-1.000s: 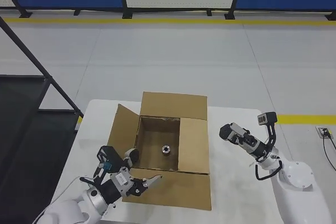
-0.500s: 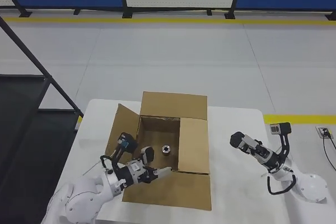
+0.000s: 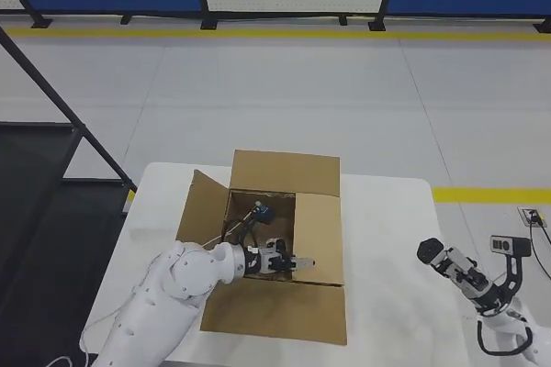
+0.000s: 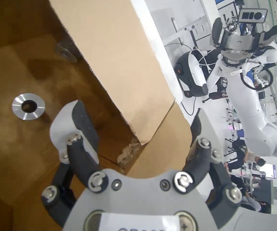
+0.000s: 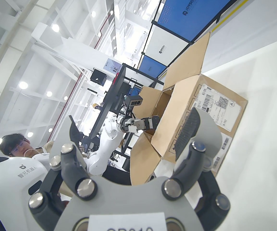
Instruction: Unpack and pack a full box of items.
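Presently, the box [image 3: 286, 172] stands at the centre of the worktop [image 3: 386, 206], opened. Its 12 o'clock flap is folded outward, its 9 o'clock flap leans outward, its 6 o'clock flap lies flat towards you, and its 3 o'clock flap [image 3: 318, 237] is folded in over part of the opening.

Your left pincer [image 3: 294, 262] is inside the box mouth, its arm entering from 7 o'clock. The jaws are spread wide and hold nothing. In the left wrist view, one finger is inside the box and the other sits behind the folded-in flap, so the flap's edge stands between them. I cannot tell whether either finger touches the card.

A metal ring [image 4: 28, 106] lies flat on the box floor, apart from the pincer and not gripped. What lies beneath the folded flap is hidden.

Your right pincer [image 3: 430, 250] hangs at 4 o'clock from the box, well apart from it, near the worktop's edge. Its jaws are also wide and empty.

Assessment: the box is opened, but nothing has been set out on the worktop, so unpacking has no result to show. The ring is yet to be lifted out, and repacking is all to come. The inward flap likely wants clearing first.
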Controlling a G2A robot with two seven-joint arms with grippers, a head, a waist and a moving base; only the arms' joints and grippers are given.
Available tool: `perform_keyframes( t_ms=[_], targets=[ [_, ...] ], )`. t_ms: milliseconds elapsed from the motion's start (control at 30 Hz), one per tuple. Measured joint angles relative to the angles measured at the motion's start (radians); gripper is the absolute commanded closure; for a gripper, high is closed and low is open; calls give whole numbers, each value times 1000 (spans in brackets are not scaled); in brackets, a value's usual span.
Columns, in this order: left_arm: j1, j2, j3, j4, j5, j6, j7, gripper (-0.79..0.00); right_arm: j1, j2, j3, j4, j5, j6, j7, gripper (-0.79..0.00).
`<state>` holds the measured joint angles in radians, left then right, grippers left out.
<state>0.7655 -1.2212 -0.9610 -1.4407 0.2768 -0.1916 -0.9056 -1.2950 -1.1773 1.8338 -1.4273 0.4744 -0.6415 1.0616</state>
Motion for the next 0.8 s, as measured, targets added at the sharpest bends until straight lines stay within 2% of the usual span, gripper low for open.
perform_keyframes(
  t_ms=[133, 233, 333, 567, 667, 800],
  targets=[
    [-59, -30, 70, 88, -57, -11, 33, -785, -13, 8, 19, 7, 18, -3, 2, -785],
    [-82, -45, 97, 109, -62, -25, 87, -785, -23, 13, 33, 10, 30, -2, -1, -785],
    [-81, -50, 105, 62, -27, -30, 148, -785, -29, 17, 43, 16, 49, -1, 1, -785],
    [-45, -49, 114, -136, 92, 30, 205, -785, -10, 27, 50, 40, 98, 0, 11, -785],
    [-63, -62, 153, -150, 144, 61, 233, -785, -6, 28, 70, 68, 161, -13, -18, -785],
    [-104, -91, 233, -117, 191, 83, 254, -785, -26, 30, 111, 99, 262, -41, -43, -785]
  ],
)
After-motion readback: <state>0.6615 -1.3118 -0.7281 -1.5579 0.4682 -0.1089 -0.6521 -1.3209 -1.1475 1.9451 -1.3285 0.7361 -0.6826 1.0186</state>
